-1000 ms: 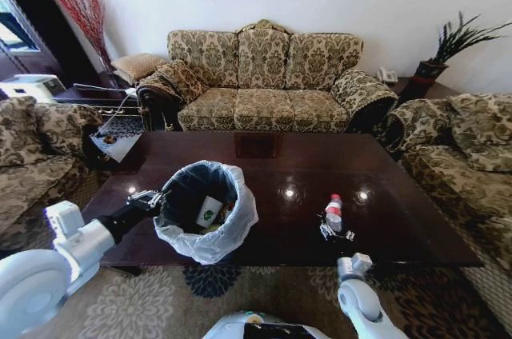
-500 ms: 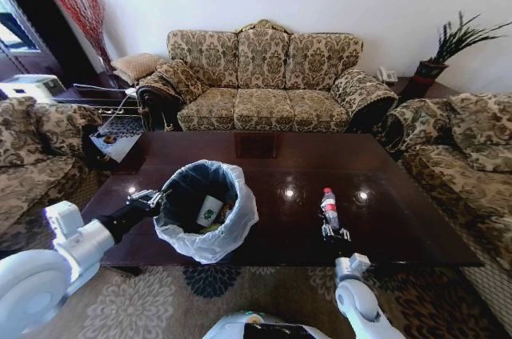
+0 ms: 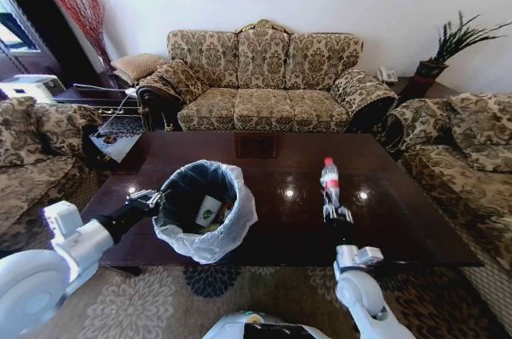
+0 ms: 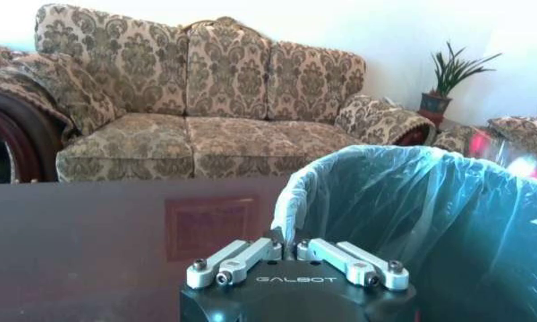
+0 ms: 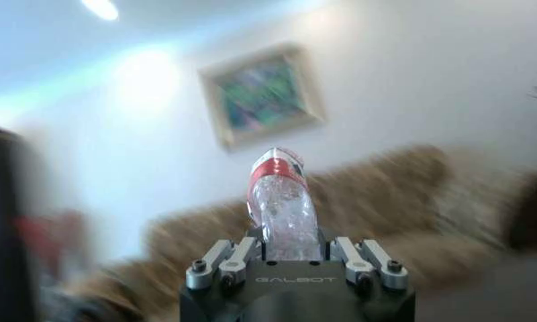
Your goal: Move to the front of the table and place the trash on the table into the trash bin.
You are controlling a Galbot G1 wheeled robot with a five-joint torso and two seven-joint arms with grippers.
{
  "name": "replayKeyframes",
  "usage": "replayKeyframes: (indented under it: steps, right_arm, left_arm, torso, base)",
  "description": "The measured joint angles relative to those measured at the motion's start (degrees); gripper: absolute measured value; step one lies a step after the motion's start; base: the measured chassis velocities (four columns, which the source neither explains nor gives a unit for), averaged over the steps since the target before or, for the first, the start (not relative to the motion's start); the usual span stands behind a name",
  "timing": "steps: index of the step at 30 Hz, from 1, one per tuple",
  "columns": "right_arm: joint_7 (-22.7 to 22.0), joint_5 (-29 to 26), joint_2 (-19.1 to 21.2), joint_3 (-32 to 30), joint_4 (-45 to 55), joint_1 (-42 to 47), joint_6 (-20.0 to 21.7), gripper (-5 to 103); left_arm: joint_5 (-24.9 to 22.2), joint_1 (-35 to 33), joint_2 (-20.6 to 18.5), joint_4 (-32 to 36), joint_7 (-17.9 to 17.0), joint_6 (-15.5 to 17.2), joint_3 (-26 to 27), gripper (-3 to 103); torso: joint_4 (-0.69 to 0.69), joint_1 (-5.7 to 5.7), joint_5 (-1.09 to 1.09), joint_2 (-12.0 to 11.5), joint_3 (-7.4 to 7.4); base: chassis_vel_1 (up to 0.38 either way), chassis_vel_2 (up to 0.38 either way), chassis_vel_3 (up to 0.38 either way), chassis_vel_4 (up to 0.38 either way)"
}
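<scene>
clear plastic, red-capped, the bottle stands upright in the right gripper, jaws clamped on its base, lifted above the dark surface. left gripper has its jaws pinched on the bin liner at the rim. a white packet lies inside the bin.
</scene>
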State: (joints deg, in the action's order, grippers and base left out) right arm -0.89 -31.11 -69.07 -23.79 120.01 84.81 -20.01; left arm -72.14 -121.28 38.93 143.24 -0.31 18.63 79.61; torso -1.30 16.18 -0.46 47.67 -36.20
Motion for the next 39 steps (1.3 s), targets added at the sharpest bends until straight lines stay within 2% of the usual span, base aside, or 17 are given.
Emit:
replayKeyframes:
  steps: [1, 3, 4, 6, 7, 8, 12, 13, 15, 16, 18, 21, 25, 36, 37, 39]
  right_arm:
    - [0.00, 0.00, 0.00, 0.00, 0.00, 0.00, 0.00, 30]
    - [8.88, -1.88, 1.84, 2.54, 3.60, -2.38, -2.84, 27]
    - [8.88, -1.88, 1.84, 2.54, 3.60, -2.38, -2.84, 27]
    - [15.15, -4.06, 3.15, 5.62, 6.64, -5.20, -3.13, 26]
    - [17.33, -5.03, 3.83, 7.62, 8.48, -7.10, -2.54, 26]
    - [17.33, -5.03, 3.83, 7.62, 8.48, -7.10, -2.54, 26]
    - [22.62, -7.55, 7.19, 14.57, 13.92, -13.20, 2.26, 26]
    - [22.62, -7.55, 7.19, 14.57, 13.92, -13.20, 2.26, 26]
    - [23.26, -7.59, 8.80, 16.75, 14.53, -14.38, 3.45, 26]
    - [23.35, -7.01, 10.13, 19.04, 14.47, -15.59, 4.11, 26]
    - [23.16, -6.60, 10.45, 19.96, 14.30, -16.22, 4.38, 26]
    - [20.74, -5.35, 10.72, 22.96, 13.61, -18.36, 6.86, 26]
    - [19.11, -3.58, 10.64, 25.17, 11.71, -20.18, 8.36, 26]
    - [16.24, 0.69, 9.56, 28.80, 7.68, -22.01, 10.74, 24]
    - [16.19, 0.91, 9.49, 29.01, 7.56, -22.14, 10.98, 29]
    - [16.13, 1.07, 9.46, 29.17, 7.51, -22.23, 11.21, 29]
  left_arm:
    - [0.00, 0.00, 0.00, 0.00, 0.00, 0.00, 0.00, 1]
    - [0.00, -0.19, -0.46, 0.00, -0.24, 0.13, 0.05, 1]
    - [0.00, -0.19, -0.46, 0.00, -0.24, 0.13, 0.05, 1]
    - [0.00, -0.49, -1.09, 0.00, -0.56, 0.25, 0.23, 1]
    - [-0.01, -0.75, -1.58, 0.00, -0.71, 0.31, 0.41, 1]
    - [-0.01, -0.75, -1.58, 0.00, -0.71, 0.31, 0.41, 1]
    - [-0.07, -1.58, -5.07, -1.41, -1.22, 0.65, 1.51, 1]
    - [-0.07, -1.58, -5.07, -1.41, -1.22, 0.65, 1.51, 1]
    - [0.14, -1.82, -7.34, -2.54, -1.53, 0.94, 2.23, 1]
    - [1.11, -1.92, -10.16, -4.03, -1.63, 1.33, 2.98, 1]
    - [1.81, -1.96, -11.37, -4.72, -1.66, 1.54, 3.31, 1]
    - [4.41, -2.04, -15.70, -6.62, -1.63, 2.29, 4.23, 1]
    - [4.61, -1.59, -18.57, -7.27, -1.57, 2.96, 4.31, 1]
    - [1.97, -0.34, -22.14, -5.77, -2.10, 3.45, 4.31, 1]
    - [1.74, -0.21, -22.21, -5.53, -2.10, 3.45, 4.29, 1]
    - [1.60, -0.13, -22.23, -5.38, -2.10, 3.45, 4.27, 1]
  torso:
    - [0.00, 0.00, 0.00, 0.00, 0.00]
    - [-0.01, 0.00, 0.00, 0.00, 0.00]
    - [-0.01, 0.00, 0.00, 0.00, 0.00]
    - [-0.01, 0.00, 0.01, 0.00, 0.00]
    - [-0.01, 0.00, 0.00, 0.00, 0.00]
    - [-0.01, 0.00, 0.00, 0.00, 0.00]
    - [-0.02, 0.00, -0.01, 0.00, 0.00]
    - [-0.02, 0.00, -0.01, 0.00, 0.00]
    - [-0.01, 0.00, 0.00, 0.00, 0.00]
    - [0.01, 0.00, 0.00, 0.00, 0.00]
    - [0.02, 0.00, 0.00, 0.00, 0.00]
    - [-0.01, 0.00, 0.01, 0.00, -0.01]
    - [0.01, 0.00, 0.00, 0.00, -0.01]
    - [0.00, 0.00, 0.01, 0.00, -0.01]
    - [0.00, 0.00, 0.02, 0.00, -0.01]
    - [-0.01, 0.00, 0.02, 0.00, 0.00]
  base:
    - [0.000, 0.000, 0.000, 0.000]
    - [0.000, 0.000, 0.000, 0.000]
    - [0.000, 0.000, 0.000, 0.000]
    - [0.000, 0.000, 0.000, 0.000]
    - [0.000, 0.000, 0.000, 0.000]
    - [0.000, 0.000, 0.000, 0.000]
    - [0.000, 0.000, 0.000, 0.000]
    - [0.000, 0.000, 0.000, 0.000]
    - [0.000, 0.000, 0.000, 0.000]
    - [0.000, 0.000, 0.000, 0.000]
    - [0.000, 0.000, 0.000, 0.000]
    - [0.000, 0.000, 0.000, 0.000]
    - [0.000, 0.000, 0.000, 0.000]
    - [0.000, 0.000, 0.000, 0.000]
    - [0.000, 0.000, 0.000, 0.000]
    - [0.000, 0.000, 0.000, 0.000]
